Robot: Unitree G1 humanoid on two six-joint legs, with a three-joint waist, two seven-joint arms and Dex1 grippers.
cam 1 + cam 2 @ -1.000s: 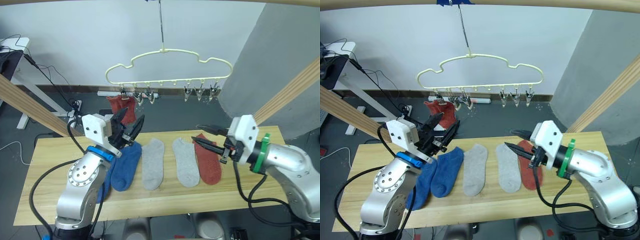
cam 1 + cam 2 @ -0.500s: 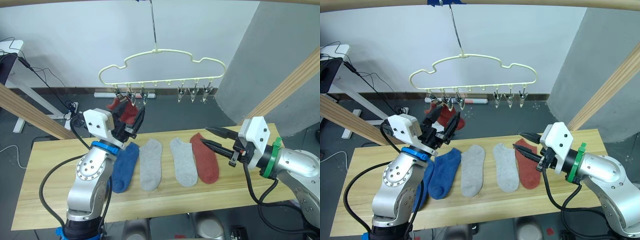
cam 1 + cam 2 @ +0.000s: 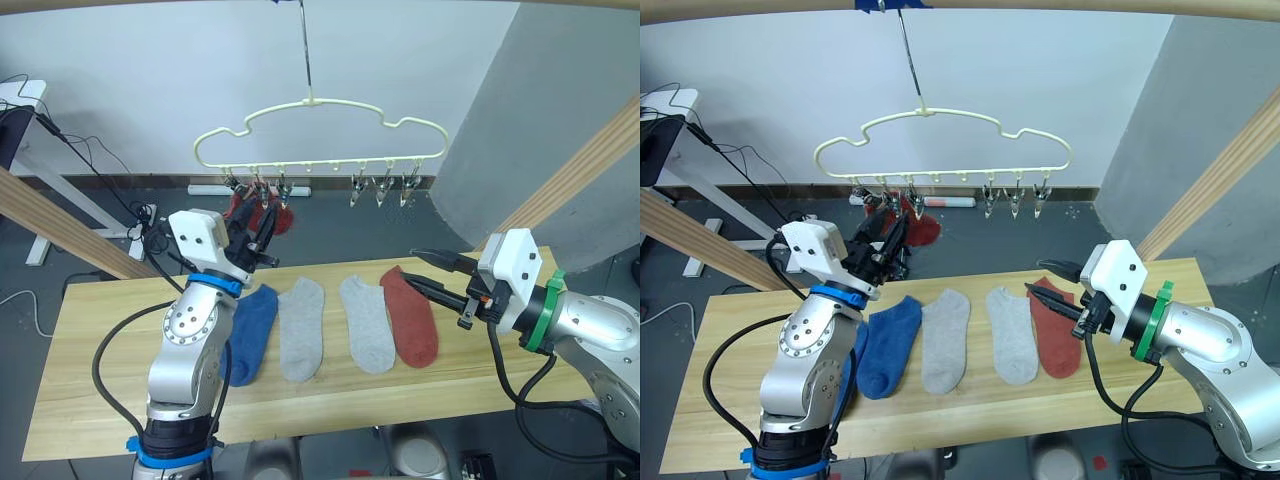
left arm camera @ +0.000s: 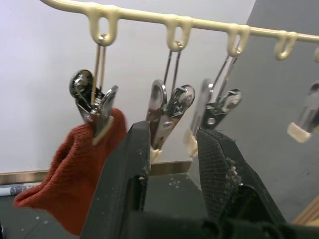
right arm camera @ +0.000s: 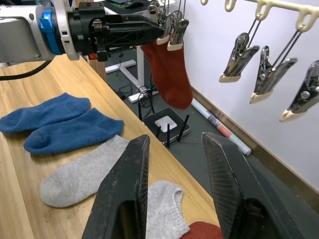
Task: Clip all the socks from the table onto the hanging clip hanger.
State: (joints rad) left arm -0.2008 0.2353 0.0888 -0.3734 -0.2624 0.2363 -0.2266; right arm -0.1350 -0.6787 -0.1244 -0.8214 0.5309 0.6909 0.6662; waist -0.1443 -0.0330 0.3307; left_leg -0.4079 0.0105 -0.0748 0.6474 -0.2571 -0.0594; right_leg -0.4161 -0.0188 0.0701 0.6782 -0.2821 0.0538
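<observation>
Left hand, fingers parted and empty, sits at the clip hanger, closing near the clipped red sock; right hand, empty too, hovers at three o'clock.

left arm: bent up steep from the elbow, forearm nearly vertical, wrist tipped forward and up
left gripper: raised high, black fingers parted with a clear gap, nothing between them
right arm: reaching in low from the right side, forearm about level
right gripper: pointing toward the left, fingers spread apart, holding nothing
</observation>
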